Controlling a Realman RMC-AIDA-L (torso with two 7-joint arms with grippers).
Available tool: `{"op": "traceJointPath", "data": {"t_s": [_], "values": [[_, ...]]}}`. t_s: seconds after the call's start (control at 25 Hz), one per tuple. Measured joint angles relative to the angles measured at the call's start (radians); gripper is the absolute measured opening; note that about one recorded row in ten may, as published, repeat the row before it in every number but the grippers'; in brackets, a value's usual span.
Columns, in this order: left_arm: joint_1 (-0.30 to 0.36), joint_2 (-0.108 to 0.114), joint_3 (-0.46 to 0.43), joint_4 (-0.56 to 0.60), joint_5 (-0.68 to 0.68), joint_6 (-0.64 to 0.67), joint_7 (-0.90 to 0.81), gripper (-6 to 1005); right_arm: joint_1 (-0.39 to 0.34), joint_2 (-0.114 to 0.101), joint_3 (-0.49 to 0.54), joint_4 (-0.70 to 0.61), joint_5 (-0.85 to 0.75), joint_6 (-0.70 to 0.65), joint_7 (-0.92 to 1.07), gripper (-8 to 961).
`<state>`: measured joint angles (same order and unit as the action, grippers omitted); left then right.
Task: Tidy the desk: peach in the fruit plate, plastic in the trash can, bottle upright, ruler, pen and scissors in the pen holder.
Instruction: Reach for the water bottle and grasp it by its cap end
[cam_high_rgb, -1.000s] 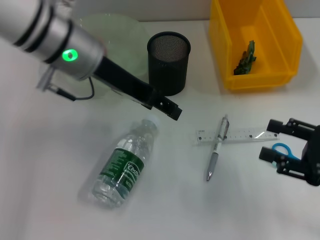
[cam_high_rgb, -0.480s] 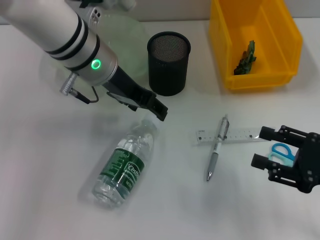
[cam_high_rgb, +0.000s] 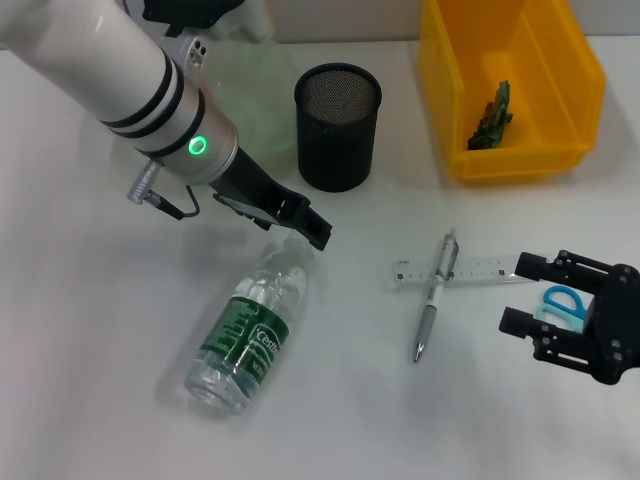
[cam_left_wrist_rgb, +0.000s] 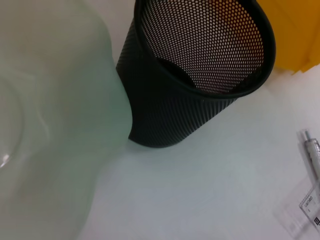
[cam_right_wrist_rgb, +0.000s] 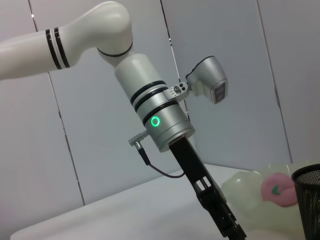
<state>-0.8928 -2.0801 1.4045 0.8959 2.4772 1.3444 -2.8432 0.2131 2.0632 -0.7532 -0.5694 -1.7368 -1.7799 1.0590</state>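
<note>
Left end effector (cam_high_rgb: 312, 232) just above the cap end of the lying bottle (cam_high_rgb: 250, 328), finger state unclear. Right end effector (cam_high_rgb: 530, 297) spread apart, scissors (cam_high_rgb: 562, 303) directly beneath.

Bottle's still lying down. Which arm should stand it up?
Left, probably. The left hand sits right at the cap end of the bottle. The right hand is open by the scissors, beyond the pen.

White left arm angling down across the table, its black left gripper (cam_high_rgb: 312, 232) low, black right gripper (cam_high_rgb: 570, 315) hovering, fingers spread
</note>
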Motion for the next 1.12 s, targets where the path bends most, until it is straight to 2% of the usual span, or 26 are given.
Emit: {"op": "traceJointPath", "data": {"t_s": [0.64,1.0,1.08,1.12], "values": [[0.011,0.0,0.121,-0.025,-0.06,-0.064,-0.009,737,0.009,-0.001,0.007,0.018,-0.012,0.003,0.007,687],[0.024,0.0,0.131,-0.037,-0.059,-0.089,-0.001,725,0.012,-0.008,0.009,0.039,-0.014,0.012,0.004,687],[0.027,0.0,0.135,-0.035,-0.059,-0.09,0.0,514,0.012,-0.009,0.009,0.04,-0.014,0.016,0.003,687],[0.028,0.0,0.137,-0.034,-0.059,-0.09,0.001,509,0.012,-0.009,0.009,0.04,-0.014,0.016,0.003,687]]}}
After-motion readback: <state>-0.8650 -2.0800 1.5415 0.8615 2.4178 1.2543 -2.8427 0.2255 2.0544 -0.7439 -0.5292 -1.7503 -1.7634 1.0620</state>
